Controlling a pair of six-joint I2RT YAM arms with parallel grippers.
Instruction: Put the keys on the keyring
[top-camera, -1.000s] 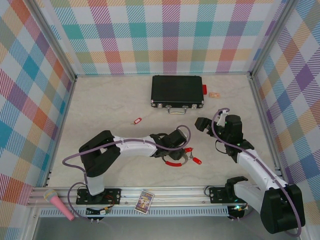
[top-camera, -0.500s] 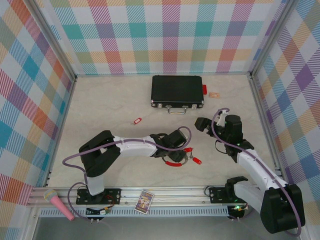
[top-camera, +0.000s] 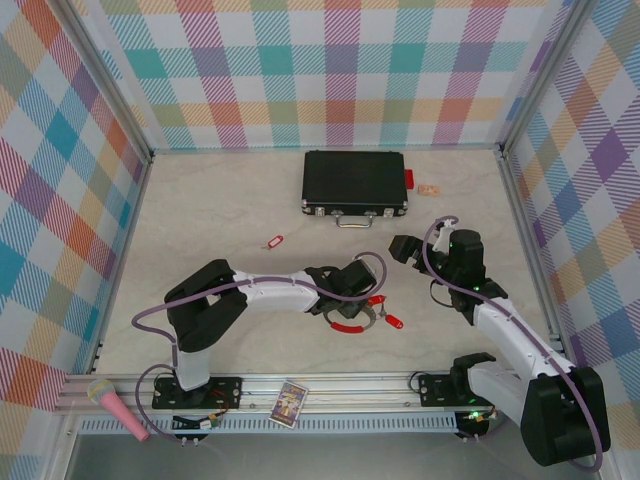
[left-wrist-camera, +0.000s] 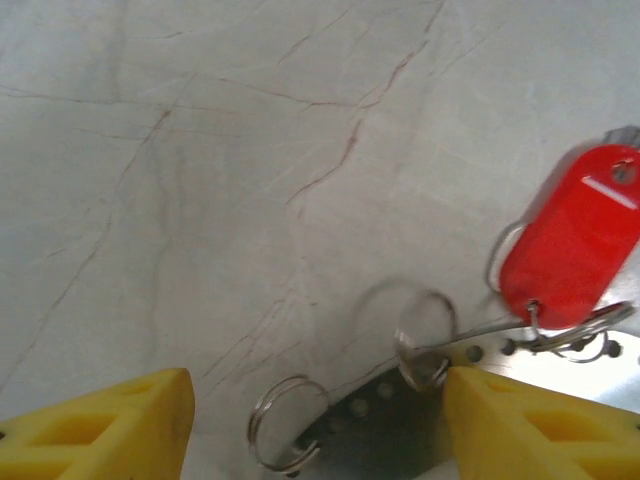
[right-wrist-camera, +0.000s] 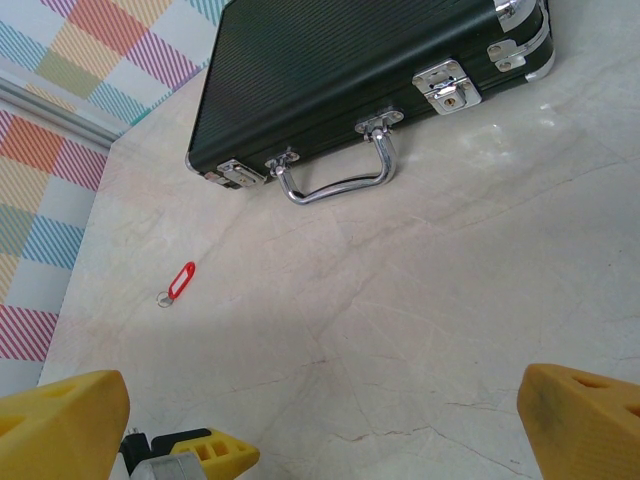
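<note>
Your left tool (left-wrist-camera: 317, 390), spread wide, sits over the keyring (top-camera: 347, 326); the nearest key (left-wrist-camera: 575, 235) lies just to its right.

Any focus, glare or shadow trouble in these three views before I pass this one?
Left wrist view: soft throughout, the red-tagged key and the small wire rings fuzzy-edged, bright glare on the metal strip at lower right. Right wrist view: sharp, the lone key crisp, glints on the black case's handle. Top external view: evenly lit, no glare, that key a mere speck.
</note>
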